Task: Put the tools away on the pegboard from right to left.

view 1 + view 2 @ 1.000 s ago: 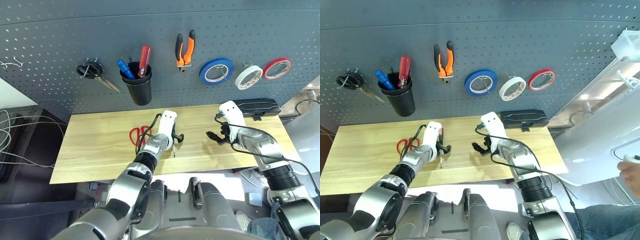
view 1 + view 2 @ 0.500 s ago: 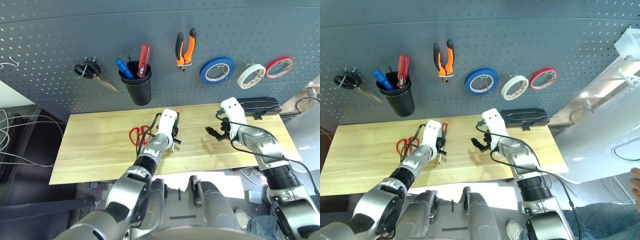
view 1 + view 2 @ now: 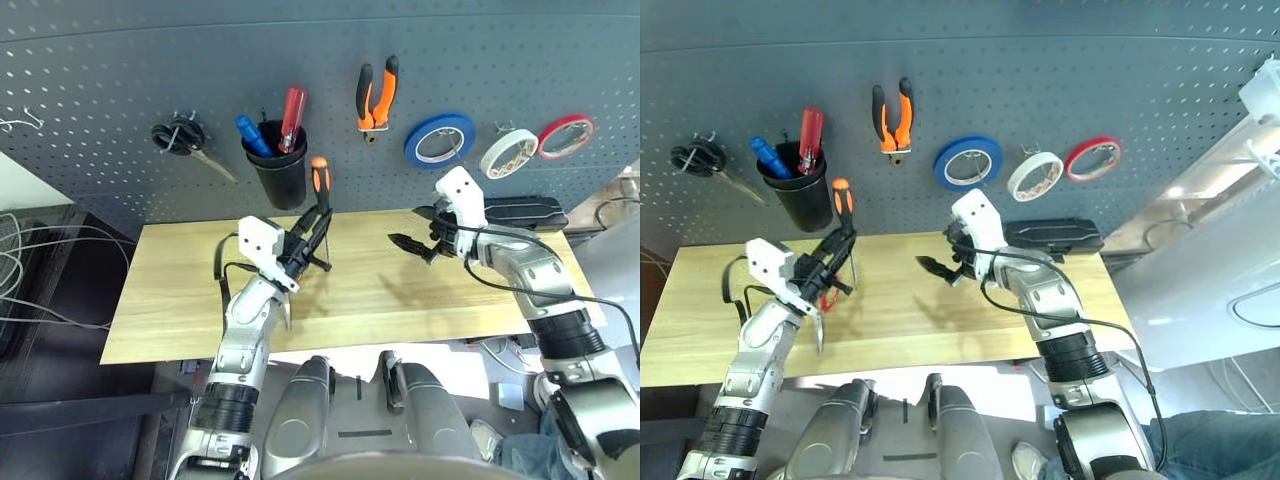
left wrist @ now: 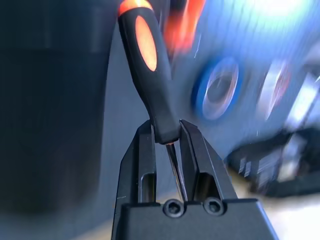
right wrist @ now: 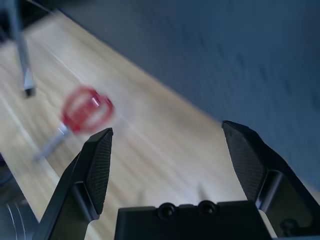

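Already hanging on the pegboard are the black-handled scissors, the pliers and the blue, whitish and red tape rolls. The left gripper is holding the screwdriver above the tabletop, its fingers pinching the handle's lower end, near the black cup; being stiff, light and smooth, it is likely to pivot. The right gripper is hovering wide open, holding nothing. The red-handled scissors are lying on the tabletop

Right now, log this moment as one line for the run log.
left fingers: shut on screwdriver, raised near black cup | right gripper: open, empty | red-handled scissors: on table
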Action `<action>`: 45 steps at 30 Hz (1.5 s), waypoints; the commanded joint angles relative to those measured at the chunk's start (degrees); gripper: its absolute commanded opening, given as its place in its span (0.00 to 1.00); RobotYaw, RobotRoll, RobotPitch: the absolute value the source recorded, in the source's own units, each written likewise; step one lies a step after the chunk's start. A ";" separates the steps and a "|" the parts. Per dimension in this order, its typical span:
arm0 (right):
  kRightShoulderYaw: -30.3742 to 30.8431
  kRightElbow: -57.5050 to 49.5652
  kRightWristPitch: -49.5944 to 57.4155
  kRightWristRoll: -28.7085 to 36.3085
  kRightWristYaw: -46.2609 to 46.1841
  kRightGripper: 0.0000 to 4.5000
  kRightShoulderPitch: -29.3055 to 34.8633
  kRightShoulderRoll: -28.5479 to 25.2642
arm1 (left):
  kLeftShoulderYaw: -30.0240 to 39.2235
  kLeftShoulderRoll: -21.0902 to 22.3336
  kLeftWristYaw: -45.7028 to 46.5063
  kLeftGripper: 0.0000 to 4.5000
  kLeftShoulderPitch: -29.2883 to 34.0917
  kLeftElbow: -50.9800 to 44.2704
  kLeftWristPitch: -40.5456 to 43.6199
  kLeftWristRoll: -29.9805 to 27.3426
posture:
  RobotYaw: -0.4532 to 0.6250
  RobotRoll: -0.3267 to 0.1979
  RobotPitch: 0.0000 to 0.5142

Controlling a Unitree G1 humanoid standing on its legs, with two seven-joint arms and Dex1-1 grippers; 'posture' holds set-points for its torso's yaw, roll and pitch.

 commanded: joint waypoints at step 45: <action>1.58 2.08 2.13 1.18 0.23 1.00 2.23 -4.98 | -10.78 17.78 -6.25 0.99 -8.73 -13.38 35.90 -7.85 | 0.51 0.62 0.41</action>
